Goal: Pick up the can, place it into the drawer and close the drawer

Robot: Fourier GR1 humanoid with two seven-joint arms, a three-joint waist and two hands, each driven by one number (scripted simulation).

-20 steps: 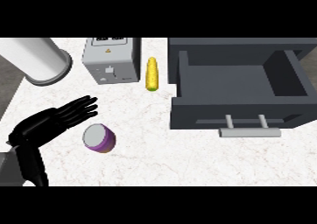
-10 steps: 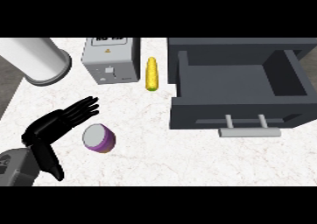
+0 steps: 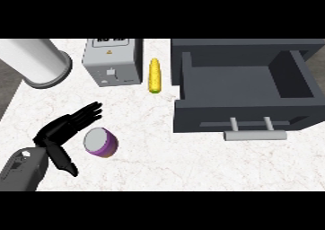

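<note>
While the can (image 3: 100,142) lies unmoved, the left robot hand (image 3: 62,132), fingers spread, has drawn nearer.

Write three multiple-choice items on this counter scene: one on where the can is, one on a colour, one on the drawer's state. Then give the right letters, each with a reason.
1. Where is the can?
A. Inside the drawer
B. On the counter beside the left hand
C. On top of the grey box

2. What colour is the can's side?
A. Purple
B. Green
C. Red

3. What state is the drawer in?
A. Shut
B. Open and holding the can
C. Open, nothing seen inside

Answers:
1 B: it lies on the counter just right of the left hand.
2 A: its side shows purple under a grey end.
3 C: its bare grey floor shows behind the handle.
</note>
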